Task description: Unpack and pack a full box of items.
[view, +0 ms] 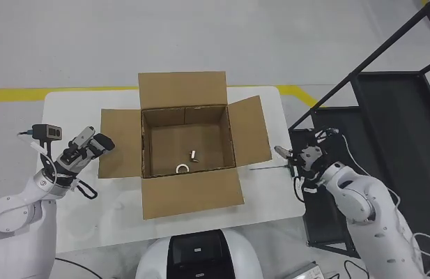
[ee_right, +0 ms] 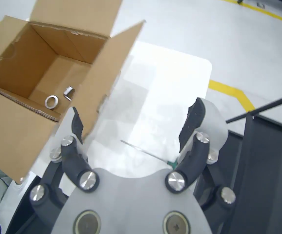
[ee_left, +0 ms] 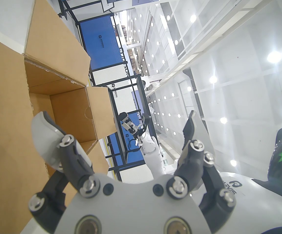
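Note:
An open cardboard box (view: pixel 190 194) stands mid-table with all its flaps folded out. On its floor lie a white ring (view: pixel 181 168) and a small metal cylinder (view: pixel 193 154); the right wrist view shows the same ring (ee_right: pixel 51 101) and cylinder (ee_right: pixel 68 92). My left gripper (view: pixel 96 141) hovers open beside the box's left flap, its own view tilted up past the box wall (ee_left: pixel 6 122). My right gripper (view: pixel 290 159) is open and empty over the table's right edge. A thin tool with a green handle (ee_right: pixel 143 150) lies on the table just under it.
The white table (view: pixel 75 111) has bare room left and right of the box. A dark metal rack (view: pixel 389 139) stands close against the table's right side, beside my right arm. A yellow floor line (view: pixel 61 92) runs behind the table.

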